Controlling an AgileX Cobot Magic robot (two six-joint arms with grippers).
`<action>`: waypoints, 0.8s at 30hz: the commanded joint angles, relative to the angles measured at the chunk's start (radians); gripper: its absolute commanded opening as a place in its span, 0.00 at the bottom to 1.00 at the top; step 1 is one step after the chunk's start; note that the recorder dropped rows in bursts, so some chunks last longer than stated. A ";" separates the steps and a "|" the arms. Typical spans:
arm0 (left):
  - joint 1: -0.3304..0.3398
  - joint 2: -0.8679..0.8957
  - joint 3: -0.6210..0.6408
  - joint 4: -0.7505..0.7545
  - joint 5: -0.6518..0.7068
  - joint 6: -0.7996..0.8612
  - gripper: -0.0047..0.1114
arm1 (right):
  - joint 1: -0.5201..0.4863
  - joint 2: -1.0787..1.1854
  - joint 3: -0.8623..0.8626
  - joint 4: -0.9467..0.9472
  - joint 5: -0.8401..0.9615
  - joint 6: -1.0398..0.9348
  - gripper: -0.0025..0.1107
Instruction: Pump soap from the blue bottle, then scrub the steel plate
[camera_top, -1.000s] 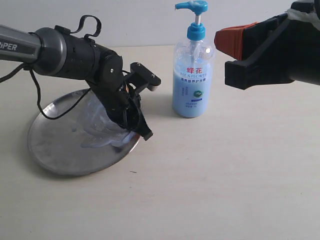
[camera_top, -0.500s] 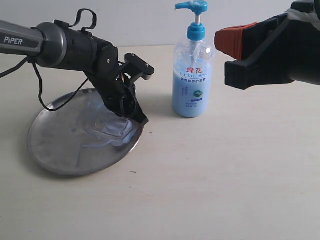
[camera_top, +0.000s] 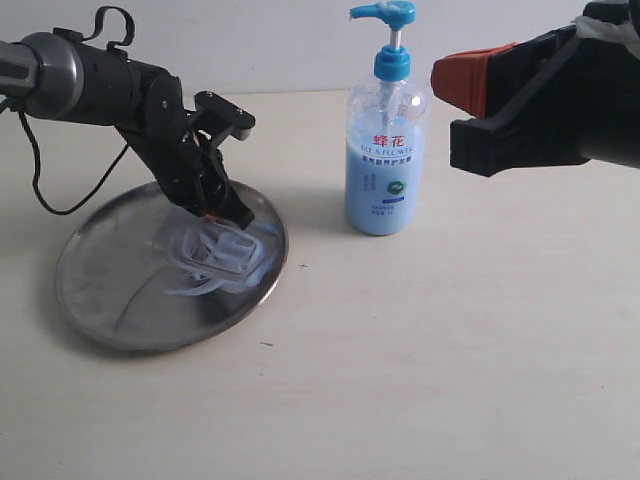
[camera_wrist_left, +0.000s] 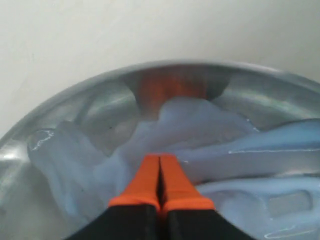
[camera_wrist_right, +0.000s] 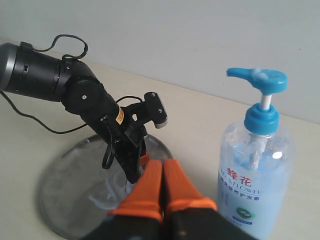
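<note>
The steel plate (camera_top: 95, 290) lies on the left of the table, with pale bluish soap (camera_top: 215, 255) smeared in glossy loops over its right half. My left gripper (camera_top: 238, 216) is shut with nothing in it, and its orange tips rest down in the soap (camera_wrist_left: 200, 125) near the plate's far right rim. The blue bottle (camera_top: 385, 170) stands upright to the right of the plate, pump head up. My right gripper (camera_top: 462, 82) hovers high to the right of the bottle's pump, shut and empty. The right wrist view shows the bottle (camera_wrist_right: 255, 190) and plate (camera_wrist_right: 62, 197) below it.
A black cable (camera_top: 60, 190) loops from the left arm down to the table behind the plate. Beige tabletop (camera_top: 420, 360) stretches in front of and to the right of the bottle. A pale wall runs along the back.
My left gripper has slid from the plate's near right rim back and leftward across the plate, leaving soap streaks where it passed. The right gripper and the bottle have stayed put.
</note>
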 joint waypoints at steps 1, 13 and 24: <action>0.029 0.029 0.011 0.020 0.019 -0.004 0.04 | -0.003 -0.004 0.002 -0.002 -0.005 -0.002 0.02; 0.039 0.000 0.114 0.027 0.051 0.005 0.04 | -0.003 -0.004 0.002 -0.002 -0.030 -0.002 0.02; -0.134 -0.031 0.145 0.022 0.023 0.008 0.04 | -0.003 -0.004 0.002 -0.002 -0.028 -0.002 0.02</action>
